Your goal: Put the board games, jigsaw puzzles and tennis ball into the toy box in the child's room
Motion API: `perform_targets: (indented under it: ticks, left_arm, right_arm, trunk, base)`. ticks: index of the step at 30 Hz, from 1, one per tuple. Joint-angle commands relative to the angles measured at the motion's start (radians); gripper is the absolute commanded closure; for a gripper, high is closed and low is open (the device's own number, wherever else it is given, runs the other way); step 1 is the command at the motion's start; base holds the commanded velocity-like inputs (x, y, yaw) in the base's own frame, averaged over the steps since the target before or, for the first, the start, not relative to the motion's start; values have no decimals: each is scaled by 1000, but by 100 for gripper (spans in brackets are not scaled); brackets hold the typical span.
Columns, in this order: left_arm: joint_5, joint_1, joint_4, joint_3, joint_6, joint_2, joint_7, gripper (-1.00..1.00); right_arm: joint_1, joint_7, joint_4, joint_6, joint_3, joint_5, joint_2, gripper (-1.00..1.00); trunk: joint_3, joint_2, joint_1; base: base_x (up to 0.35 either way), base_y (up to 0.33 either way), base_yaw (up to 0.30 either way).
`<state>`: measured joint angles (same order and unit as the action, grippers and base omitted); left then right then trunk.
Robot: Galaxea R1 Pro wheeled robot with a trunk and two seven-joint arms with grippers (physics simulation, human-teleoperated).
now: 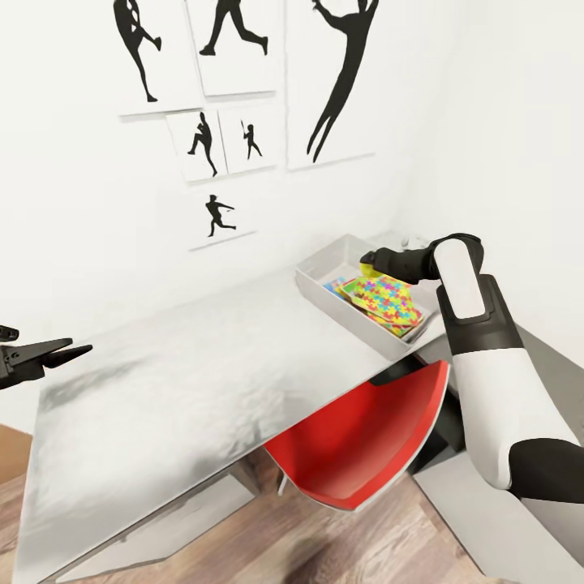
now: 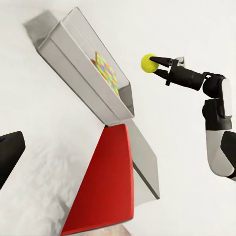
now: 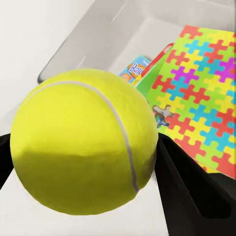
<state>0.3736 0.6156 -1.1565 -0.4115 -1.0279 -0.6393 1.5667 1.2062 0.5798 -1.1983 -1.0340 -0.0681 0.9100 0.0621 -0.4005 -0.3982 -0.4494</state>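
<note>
**Right pincer holding the ball above the toy box**

Long pale grey table (image 1: 203,365), beneath both pincers. Shallow pale grey toy box (image 1: 324,272), directly below the right pincer (image 2: 156,65); inside lies a multicoloured jigsaw puzzle board (image 1: 383,298) atop a blue printed game box (image 3: 133,70). Fuzzy yellow-green tennis ball (image 3: 83,147), clamped between the right fingers. Left pincer (image 1: 61,350), jaws apart, empty, well apart from the box.
</note>
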Motion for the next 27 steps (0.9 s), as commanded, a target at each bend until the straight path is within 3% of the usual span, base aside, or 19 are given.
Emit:
perform_targets:
  ticks: [1, 27]
  left_arm:
    - [-1, 0, 0, 0, -11, 0, 4, -100]
    - [-1, 1, 0, 1, -11, 0, 4, -100]
  right_arm:
    - [1, 12, 0, -1, -2, 12, 1, 100]
    - [1, 14, -1, -1, -5, 13, -1, 100]
  trunk:
    - [-2, -2, -1]
    - [6, -2, -1]
  base:
    - [1, -9, -30]
    - [0, -54, -8]
